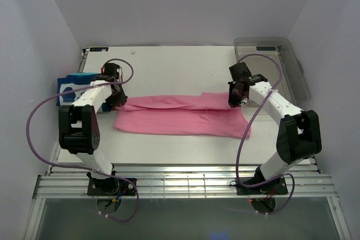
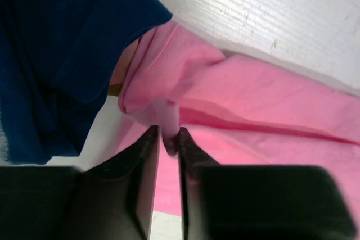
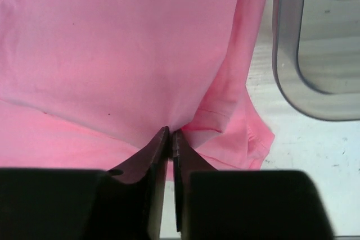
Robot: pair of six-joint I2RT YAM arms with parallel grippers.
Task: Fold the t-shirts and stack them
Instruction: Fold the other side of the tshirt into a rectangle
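The pink t-shirt (image 1: 180,115) lies across the table's middle as a long band, its far edge folded over toward the near side. My left gripper (image 1: 116,100) is shut on its left end; in the left wrist view a pinch of pink cloth (image 2: 166,116) sits between my fingertips (image 2: 167,139). My right gripper (image 1: 236,99) is shut on the right end; the right wrist view shows pink cloth (image 3: 129,54) pinched at my fingertips (image 3: 170,134). The folded stack, topmost blue with white print (image 1: 73,90), lies at the left edge, dark blue in the left wrist view (image 2: 62,49).
A clear plastic bin (image 1: 271,66) stands at the back right; its grey wall (image 3: 287,54) is close beside the shirt's right end. The white table (image 1: 174,66) ends at a slatted front rail (image 1: 180,184). White walls enclose both sides.
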